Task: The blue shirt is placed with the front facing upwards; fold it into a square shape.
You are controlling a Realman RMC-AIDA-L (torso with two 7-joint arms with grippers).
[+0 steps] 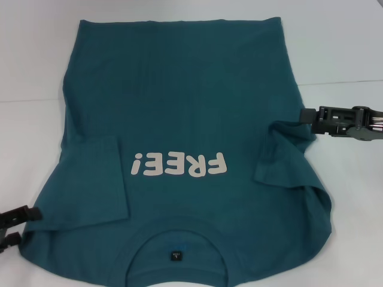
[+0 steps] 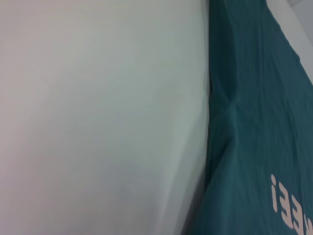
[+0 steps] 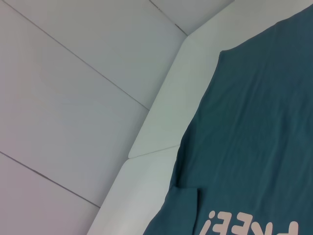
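Here the right tool (image 1: 306, 115) reaches level over the blue shirt (image 1: 179, 107)'s edge; its grip state is unclear.

Blue shirt (image 1: 191, 119) flat, front up, both sleeves folded inward.
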